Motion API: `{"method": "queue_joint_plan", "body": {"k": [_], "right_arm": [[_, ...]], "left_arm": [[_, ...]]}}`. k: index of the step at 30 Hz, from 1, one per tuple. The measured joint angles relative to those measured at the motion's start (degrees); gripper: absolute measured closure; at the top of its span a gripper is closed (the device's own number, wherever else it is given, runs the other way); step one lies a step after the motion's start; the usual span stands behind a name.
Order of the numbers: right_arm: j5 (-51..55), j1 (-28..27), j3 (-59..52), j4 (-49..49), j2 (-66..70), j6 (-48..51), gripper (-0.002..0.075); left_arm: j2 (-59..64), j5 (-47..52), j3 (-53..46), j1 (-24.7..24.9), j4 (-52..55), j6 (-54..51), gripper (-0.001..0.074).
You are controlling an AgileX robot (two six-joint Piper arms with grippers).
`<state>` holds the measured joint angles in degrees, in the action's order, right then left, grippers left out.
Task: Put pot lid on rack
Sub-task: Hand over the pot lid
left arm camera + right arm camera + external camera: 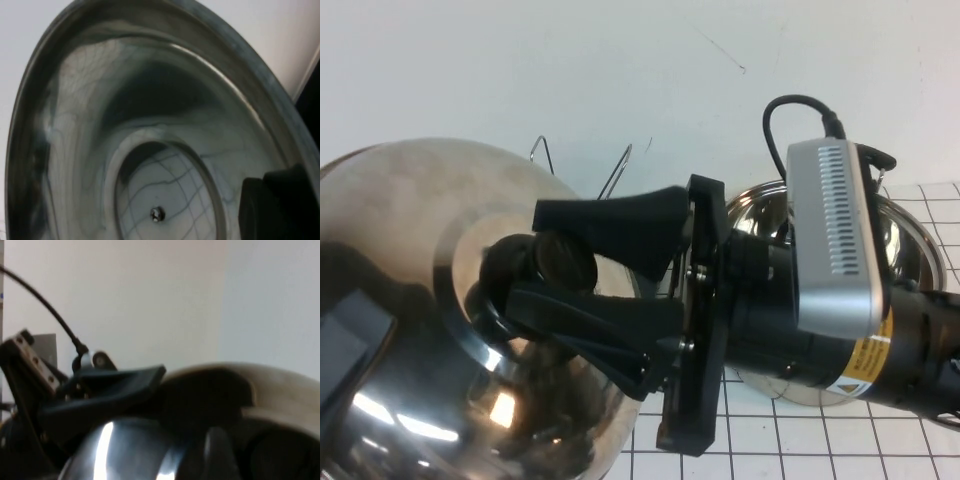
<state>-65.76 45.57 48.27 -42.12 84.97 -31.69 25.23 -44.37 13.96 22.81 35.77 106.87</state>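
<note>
The pot lid [430, 300] is raised close to the high camera at the left, tipped so its domed top and black knob [552, 262] face up and to the right. The right gripper [542, 262] reaches in from the right, its two black fingers set on either side of the knob, spread a little with gaps showing, not clenched on it. The left gripper [277, 202] sits at the lid's hollow underside by its rim; I cannot tell its state. Behind the lid, wire loops of the rack [620, 168] rise. The pot [910, 240] stands on the worktop [840, 440] at the right.
</note>
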Motion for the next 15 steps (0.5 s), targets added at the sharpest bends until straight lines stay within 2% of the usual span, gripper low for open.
{"method": "queue_joint_plan", "body": {"k": [2,4,8,11,14,15], "right_arm": [[-0.2,0.0,0.1,0.8,-0.1,-0.6,0.0214],[-0.2,0.0,0.1,1.8,-0.5,0.0,0.0148],[-0.2,0.0,0.1,4.0,-3.2,5.2,0.0128],[1.3,-0.1,0.1,5.5,-6.3,9.3,0.0175],[8.0,-0.8,0.1,6.1,-10.1,10.9,0.0306],[12.2,-1.0,0.1,5.5,-11.6,11.0,0.0375]], "left_arm": [[0.3,0.6,0.8,0.0,0.5,0.0,0.0648],[1.0,1.8,3.0,0.0,1.4,-0.2,0.0648],[4.0,5.5,10.5,0.0,7.6,-0.7,0.0648],[8.7,8.4,17.9,0.2,16.9,0.5,0.0648],[13.8,8.9,26.2,0.4,29.3,4.1,0.0649],[16.1,8.9,28.9,0.4,33.2,5.6,0.0654]]}}
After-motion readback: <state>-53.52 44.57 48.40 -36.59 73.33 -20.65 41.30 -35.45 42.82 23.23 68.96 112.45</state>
